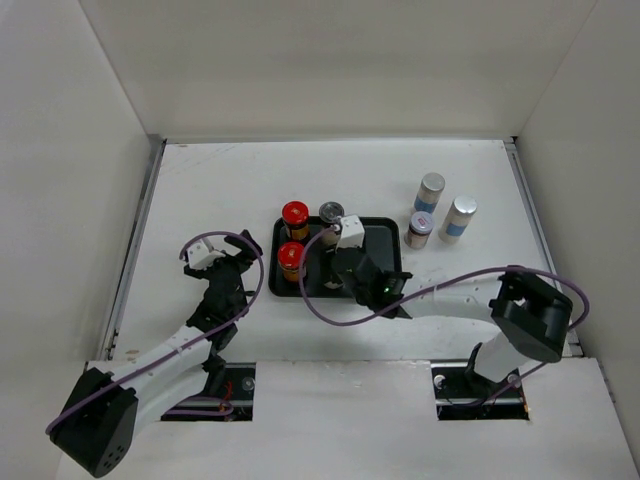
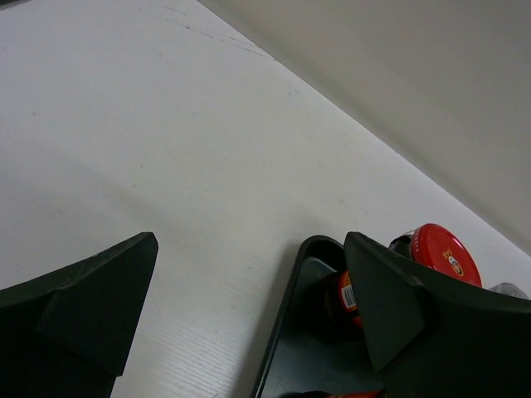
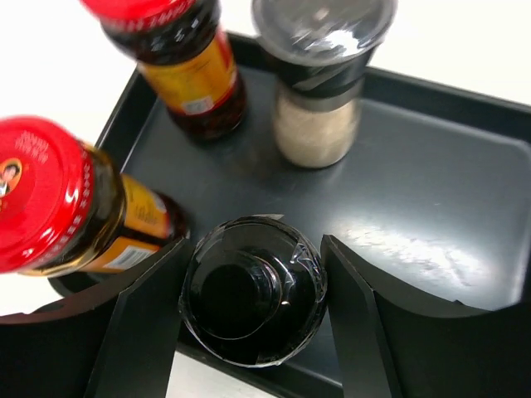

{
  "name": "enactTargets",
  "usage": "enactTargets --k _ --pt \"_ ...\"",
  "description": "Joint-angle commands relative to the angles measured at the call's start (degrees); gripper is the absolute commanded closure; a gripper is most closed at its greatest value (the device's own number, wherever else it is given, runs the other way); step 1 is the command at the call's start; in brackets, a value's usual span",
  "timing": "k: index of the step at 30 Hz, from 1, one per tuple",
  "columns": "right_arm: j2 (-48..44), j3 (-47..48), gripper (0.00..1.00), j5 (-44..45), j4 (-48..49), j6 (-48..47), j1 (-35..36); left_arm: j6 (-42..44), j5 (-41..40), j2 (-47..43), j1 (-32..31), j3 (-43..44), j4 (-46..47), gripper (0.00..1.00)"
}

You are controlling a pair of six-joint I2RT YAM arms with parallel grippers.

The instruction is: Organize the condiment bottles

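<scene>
1. top view: a black tray (image 1: 385, 232) sits mid-table. two red-lidded jars (image 1: 295, 213) and a grey-lidded shaker (image 1: 331, 211) are grouped at its left end, and three more jars (image 1: 460, 215) wait off its right edge.
2. left wrist: the left gripper (image 2: 249, 240) has its fingers spread wide over the bare matte table (image 2: 166, 124), holding nothing, parked beside the tray's rounded corner.
3. right wrist: the right gripper (image 3: 255, 239) is clamped on a dark-lidded jar (image 3: 251, 290), round and glossy, at the smooth tray's near edge. it looks like it's joining the row.
</scene>
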Motion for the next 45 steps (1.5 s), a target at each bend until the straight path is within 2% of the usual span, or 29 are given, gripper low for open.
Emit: enactTargets --k 1,4,7,8,9,13,17,20,24,34,37,39,42,45 --pt "0.82 3.1 0.43 0.2 7.27 0.85 0.88 -0.65 0.71 -0.57 0.51 -0.67 2.43 0.01" --pt "1.71 2.92 0.33 0.64 7.35 1.03 1.49 -0.65 1.07 -0.75 0.33 -0.76 2.69 0.01" --pt "-1.26 1.78 0.07 1.25 7.36 0.77 1.49 -0.65 1.07 -0.31 0.5 -0.67 2.69 0.01" --pt "-3.45 1.17 0.01 1.34 7.18 0.24 1.49 -0.65 1.07 -0.39 0.33 -0.67 2.51 0.01" --pt "-5.91 0.47 0.0 1.52 7.01 -0.37 1.23 -0.65 1.07 -0.57 0.16 -0.67 2.6 0.01" --pt "-16.9 -4.71 0.0 4.41 5.95 -2.22 -4.9 -0.65 1.07 -0.48 0.5 -0.67 2.78 0.01" --pt "-19.47 -8.06 0.0 6.61 -1.68 -0.82 -18.34 -0.74 1.42 -1.27 0.07 -0.76 2.51 0.01" --pt "-18.25 -8.86 0.0 5.04 -3.72 -0.37 -24.77 -0.74 1.51 0.3 0.42 -0.41 2.69 0.01" --pt "-14.47 -7.98 0.0 1.7 -3.37 -1.34 -29.44 -0.83 1.86 0.66 -0.2 -0.14 2.78 0.01" --pt "-3.13 -2.18 0.01 2.05 -1.88 -0.2 -32.78 -1.53 2.21 2.85 -0.2 0.3 3.04 0.01" --pt "-1.19 -1.73 0.1 2.57 -0.3 -0.03 -34.89 -1.53 3.35 1.81 -0.29 0.03 3.04 0.01" --pt "-1.45 -2.52 0.23 3.27 1.11 0.24 -35.51 -1.71 3.44 1.28 0.07 -0.23 3.04 0.01" --pt "-3.2 -3.67 0.35 3.71 3.74 -0.2 -35.42 -1.97 3.7 0.84 -0.02 -0.32 2.86 0.01" --pt "-7.15 -4.46 0.4 5.64 4.81 -1.6 -33.24 -1.97 3.79 0.92 -0.02 -0.32 3.04 0.01"
